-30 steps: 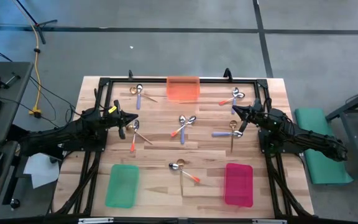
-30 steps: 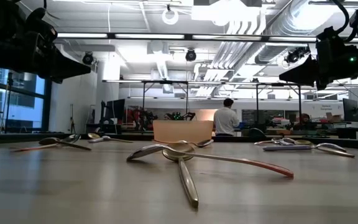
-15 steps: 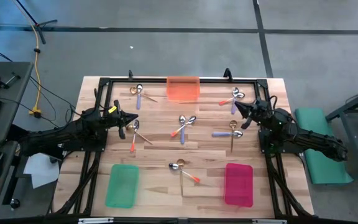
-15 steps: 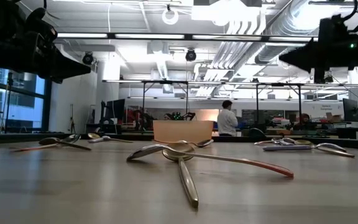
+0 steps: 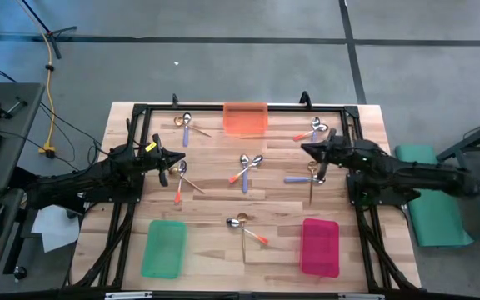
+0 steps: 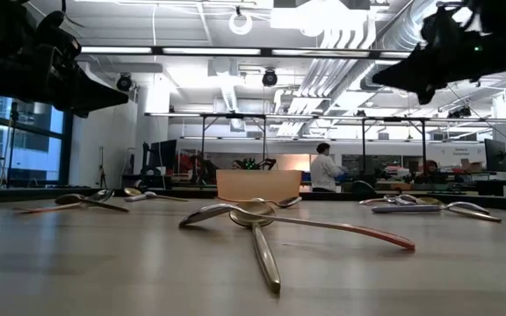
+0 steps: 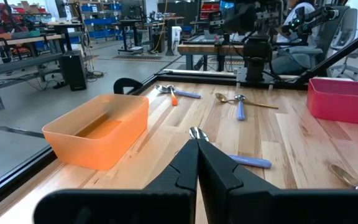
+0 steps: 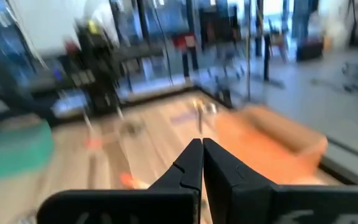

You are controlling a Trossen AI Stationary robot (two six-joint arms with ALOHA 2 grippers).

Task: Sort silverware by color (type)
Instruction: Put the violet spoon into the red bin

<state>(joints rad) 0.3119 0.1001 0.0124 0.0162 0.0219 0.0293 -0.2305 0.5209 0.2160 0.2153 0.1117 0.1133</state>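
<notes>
The spoons [image 5: 246, 169] lie scattered in small clusters over the wooden table [image 5: 215, 250], none in a tray. One cluster sits at the centre, others toward 10, 2, 3, 9 and 6 o'clock. The orange tray [image 5: 245, 118] stands at 12 o'clock, the green tray [image 5: 164, 248] at 7 and the pink tray [image 5: 320, 247] at 5. The left gripper [image 5: 181, 161] hangs above the 9 o'clock cluster, fingers pressed together, holding nothing. The right gripper [image 5: 305, 148] hangs between the 2 and 3 o'clock clusters, fingers likewise pressed together and empty.
</notes>
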